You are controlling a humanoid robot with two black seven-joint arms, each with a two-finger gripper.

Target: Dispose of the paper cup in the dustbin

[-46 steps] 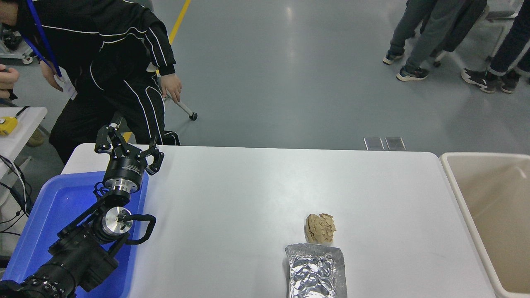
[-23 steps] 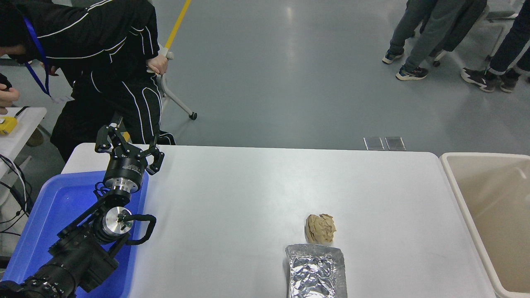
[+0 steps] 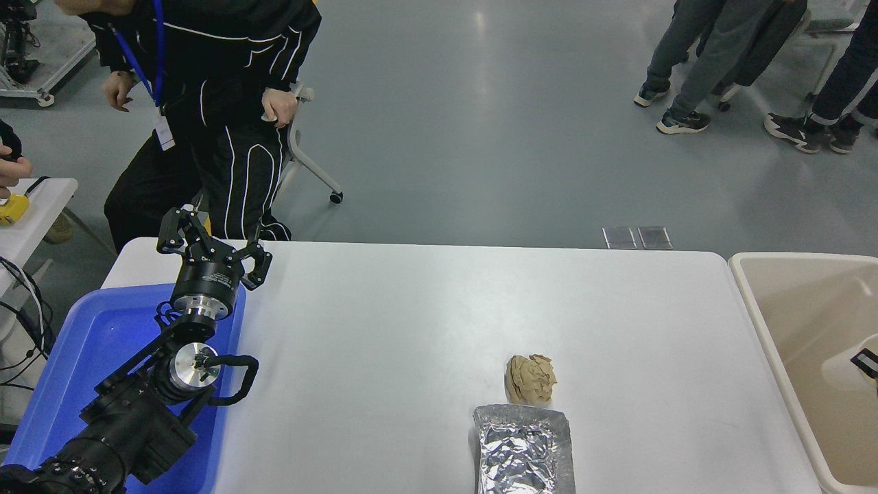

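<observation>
The beige dustbin stands at the table's right end, cut off by the picture's right edge. Inside its outline a pale, rounded shape that looks like the paper cup shows against the bin's inner wall. Only a small black tip of my right gripper comes in from the right edge, right beside the cup and over the bin. Whether it grips the cup is hidden. My left gripper is parked at the lower left over the blue tray, open and empty.
A crumpled tan paper ball and a silver foil tray lie at the table's front middle. A blue tray sits at the left. A person in black stands by a chair beyond the far left corner. Other people stand far right.
The right gripper's tip and the pale cup have come into view over the dustbin; earlier neither showed. The person at the far left has straightened up and shifted right. The left arm has not moved.
</observation>
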